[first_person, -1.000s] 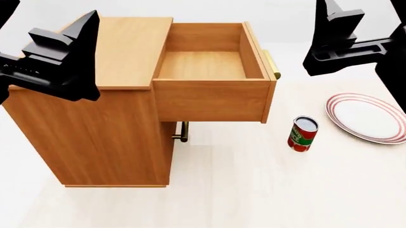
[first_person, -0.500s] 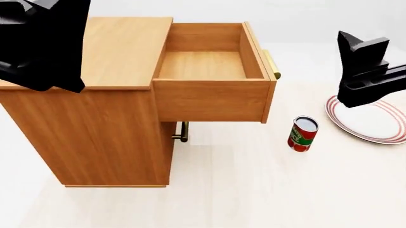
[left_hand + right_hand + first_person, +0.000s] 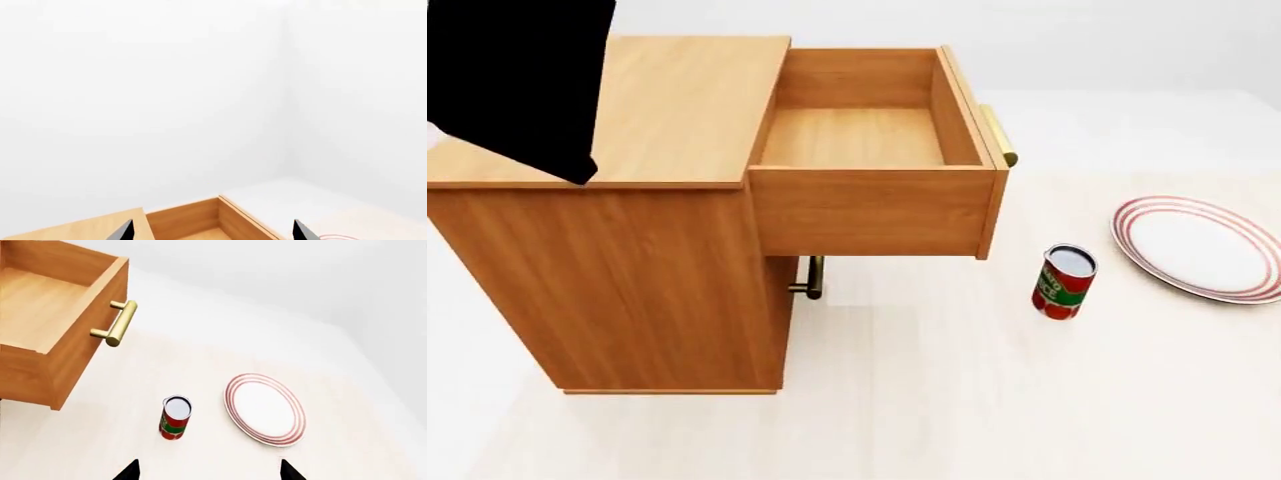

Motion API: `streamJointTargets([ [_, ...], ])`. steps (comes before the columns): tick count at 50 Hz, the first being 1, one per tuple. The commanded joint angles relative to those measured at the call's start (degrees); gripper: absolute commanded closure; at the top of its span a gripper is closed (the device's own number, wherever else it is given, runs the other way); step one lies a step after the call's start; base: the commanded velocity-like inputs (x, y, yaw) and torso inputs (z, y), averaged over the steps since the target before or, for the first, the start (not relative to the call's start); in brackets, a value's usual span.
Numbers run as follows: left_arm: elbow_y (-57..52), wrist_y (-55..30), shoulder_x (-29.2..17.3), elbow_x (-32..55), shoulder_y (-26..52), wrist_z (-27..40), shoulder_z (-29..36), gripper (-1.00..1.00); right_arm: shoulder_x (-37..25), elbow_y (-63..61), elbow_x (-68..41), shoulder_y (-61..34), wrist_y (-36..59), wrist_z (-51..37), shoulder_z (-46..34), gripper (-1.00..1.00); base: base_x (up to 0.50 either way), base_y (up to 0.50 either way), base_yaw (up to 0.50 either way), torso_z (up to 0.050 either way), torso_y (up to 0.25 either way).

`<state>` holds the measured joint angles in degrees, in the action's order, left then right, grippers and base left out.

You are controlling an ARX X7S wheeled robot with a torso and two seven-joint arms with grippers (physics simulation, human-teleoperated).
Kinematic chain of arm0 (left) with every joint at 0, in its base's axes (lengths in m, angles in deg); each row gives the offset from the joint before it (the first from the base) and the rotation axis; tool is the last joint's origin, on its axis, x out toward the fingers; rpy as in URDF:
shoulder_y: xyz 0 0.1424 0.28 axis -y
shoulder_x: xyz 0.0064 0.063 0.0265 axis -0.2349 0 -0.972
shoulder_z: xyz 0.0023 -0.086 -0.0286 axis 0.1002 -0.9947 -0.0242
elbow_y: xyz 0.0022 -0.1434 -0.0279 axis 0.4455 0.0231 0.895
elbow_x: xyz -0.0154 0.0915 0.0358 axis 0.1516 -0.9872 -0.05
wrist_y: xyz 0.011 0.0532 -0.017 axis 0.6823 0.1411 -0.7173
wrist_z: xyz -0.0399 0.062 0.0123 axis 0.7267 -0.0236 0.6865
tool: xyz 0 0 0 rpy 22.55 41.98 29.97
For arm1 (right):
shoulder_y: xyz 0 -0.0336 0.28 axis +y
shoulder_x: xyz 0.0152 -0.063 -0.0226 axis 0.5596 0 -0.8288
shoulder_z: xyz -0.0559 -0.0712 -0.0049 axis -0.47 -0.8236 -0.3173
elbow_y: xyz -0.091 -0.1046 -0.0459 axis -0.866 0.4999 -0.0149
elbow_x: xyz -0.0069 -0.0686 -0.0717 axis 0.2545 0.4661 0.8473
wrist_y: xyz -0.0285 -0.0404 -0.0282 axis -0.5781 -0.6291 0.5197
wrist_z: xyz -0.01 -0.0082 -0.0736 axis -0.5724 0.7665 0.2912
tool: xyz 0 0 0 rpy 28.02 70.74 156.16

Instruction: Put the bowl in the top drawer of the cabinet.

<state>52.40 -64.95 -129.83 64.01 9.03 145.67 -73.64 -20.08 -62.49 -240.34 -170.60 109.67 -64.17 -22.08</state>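
Top drawer (image 3: 874,140) open and empty; bowl in no view.

Left tool (image 3: 212,231) and right tool (image 3: 208,470) both spread, holding nothing. Bowl probably rigid, breakable, slick: pinch the rim.

We are seeing lettering on the red can (image 3: 1064,284), but it is blurring too small to read
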Motion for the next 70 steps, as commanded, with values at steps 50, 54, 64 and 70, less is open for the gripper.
streamJointTargets([
  [50,-1.81,1.17,1.53,-4.8,-8.19,-5.28,-4.3,-1.0,-12.08,-4.12,126.58,-20.31,7.61,121.72,-51.29,-1.0,0.0,0.0,0.0,0.0,0.0],
  [54,-1.92,1.4,1.42,-4.67,-8.06,-5.14,-4.08,-1.0,-13.26,-4.89,134.36,-20.19,7.61,128.65,-52.82,-1.0,0.0,0.0,0.0,0.0,0.0],
  [64,-2.03,1.61,1.31,-4.93,-8.01,-5.15,-3.68,-1.0,-11.49,-2.65,109.22,-20.29,7.61,104.98,-56.17,-1.0,0.0,0.0,0.0,0.0,0.0],
  [70,-2.04,1.63,1.07,-5.06,-7.85,-5.12,-3.4,-1.0,-10.91,-2.32,100.93,-19.65,7.55,97.8,-56.37,-1.0,0.0,0.0,0.0,0.0,0.0],
])
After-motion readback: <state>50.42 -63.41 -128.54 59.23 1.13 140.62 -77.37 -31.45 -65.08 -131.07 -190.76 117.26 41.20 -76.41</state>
